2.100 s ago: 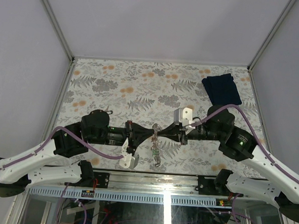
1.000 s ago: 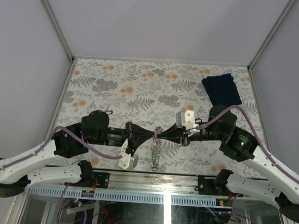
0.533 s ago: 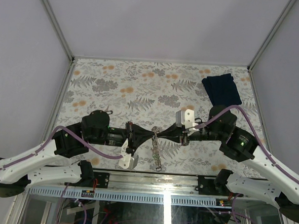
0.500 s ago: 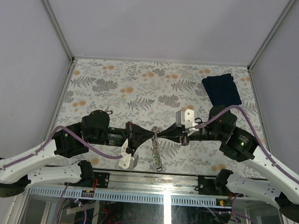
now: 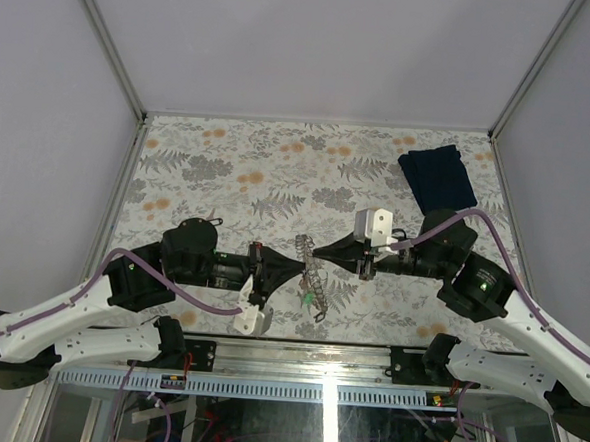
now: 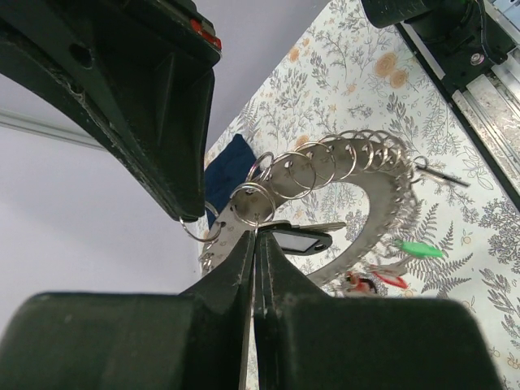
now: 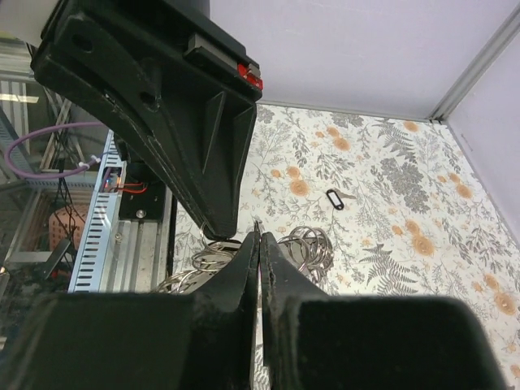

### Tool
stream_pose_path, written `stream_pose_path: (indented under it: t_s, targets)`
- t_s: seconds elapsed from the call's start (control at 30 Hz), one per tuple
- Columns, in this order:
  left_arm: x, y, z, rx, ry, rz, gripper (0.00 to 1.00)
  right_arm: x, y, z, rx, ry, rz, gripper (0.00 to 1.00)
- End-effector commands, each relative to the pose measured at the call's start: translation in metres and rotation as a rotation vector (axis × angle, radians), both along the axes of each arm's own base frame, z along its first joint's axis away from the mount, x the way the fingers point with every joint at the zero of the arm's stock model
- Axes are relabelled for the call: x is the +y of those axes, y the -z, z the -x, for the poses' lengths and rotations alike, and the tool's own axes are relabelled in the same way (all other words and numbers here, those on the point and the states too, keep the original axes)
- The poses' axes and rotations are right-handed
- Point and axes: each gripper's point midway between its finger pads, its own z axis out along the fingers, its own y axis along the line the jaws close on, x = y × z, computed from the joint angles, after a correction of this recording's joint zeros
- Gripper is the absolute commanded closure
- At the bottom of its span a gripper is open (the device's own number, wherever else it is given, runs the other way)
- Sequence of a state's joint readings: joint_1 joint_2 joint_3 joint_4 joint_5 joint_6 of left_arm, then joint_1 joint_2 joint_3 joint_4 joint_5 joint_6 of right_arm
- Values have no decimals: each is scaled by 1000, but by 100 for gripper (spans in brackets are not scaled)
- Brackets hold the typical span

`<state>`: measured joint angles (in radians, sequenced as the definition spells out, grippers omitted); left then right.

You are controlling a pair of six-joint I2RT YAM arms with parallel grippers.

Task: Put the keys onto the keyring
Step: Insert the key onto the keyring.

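The keyring (image 5: 310,277) is a chain of silvery rings held up between both grippers well above the table. In the left wrist view it arcs to the right (image 6: 341,158) with its green tag (image 6: 418,249) and red tag (image 6: 370,281). My left gripper (image 6: 256,236) is shut on one ring, and a black-headed key (image 6: 302,240) hangs from that ring. My right gripper (image 7: 258,231) is shut on a ring close to that one. Another black-headed key (image 7: 333,197) lies loose on the table. The left gripper (image 5: 294,272) and right gripper (image 5: 316,250) are nearly tip to tip.
A dark blue folded cloth (image 5: 438,175) lies at the far right of the floral table (image 5: 278,170). Metal frame rails (image 5: 327,355) run along the near edge. White walls close in the back and both sides.
My right gripper has risen a little. The chain, which hung straight down from where the tips met, still hangs down between them.
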<state>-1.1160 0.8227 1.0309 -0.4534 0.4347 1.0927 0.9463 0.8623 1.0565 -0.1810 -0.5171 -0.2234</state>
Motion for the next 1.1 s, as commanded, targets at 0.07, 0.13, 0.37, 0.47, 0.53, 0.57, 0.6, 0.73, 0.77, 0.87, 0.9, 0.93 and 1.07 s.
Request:
stream_pose_path:
  t_s: [0.07, 0.13, 0.37, 0.47, 0.53, 0.57, 0.6, 0.73, 0.77, 0.87, 0.9, 0.93, 1.07]
  targets:
    - [-3, -7, 2, -11, 15, 23, 100, -3, -37, -4, -67, 33, -121, 100]
    - [-3, -8, 0, -7, 3, 29, 100, -4, -36, -4, -79, 32, -121, 100]
    - [2, -21, -5, -1, -49, 116, 100, -8, -37, 11, -147, -40, -132, 100]
    - [4, -22, -8, -13, -71, 120, 100, -6, -35, 18, -139, -86, -124, 100]
    - [6, -20, -13, -26, -92, 114, 100, -4, -33, 23, -119, -118, -106, 100]
    - [5, -20, -14, -33, -97, 111, 100, -3, -32, 24, -108, -131, -98, 100]
    - [5, -19, -15, -37, -101, 107, 100, -2, -32, 26, -98, -144, -91, 100]
    - [3, -20, -15, -49, -92, 103, 100, 2, -28, 32, -57, -194, -75, 100]
    - [2, -20, -14, -50, -85, 102, 100, 4, -27, 33, -48, -200, -71, 100]
    - [1, -20, -11, -53, -63, 99, 100, 7, -25, 29, -38, -193, -64, 100]
    - [0, -20, -11, -52, -58, 98, 100, 8, -26, 29, -38, -189, -65, 100]
    - [0, -20, -9, -51, -51, 96, 100, 8, -26, 27, -38, -180, -66, 100]
    - [0, -20, -6, -47, -36, 94, 100, 8, -28, 20, -42, -142, -72, 100]
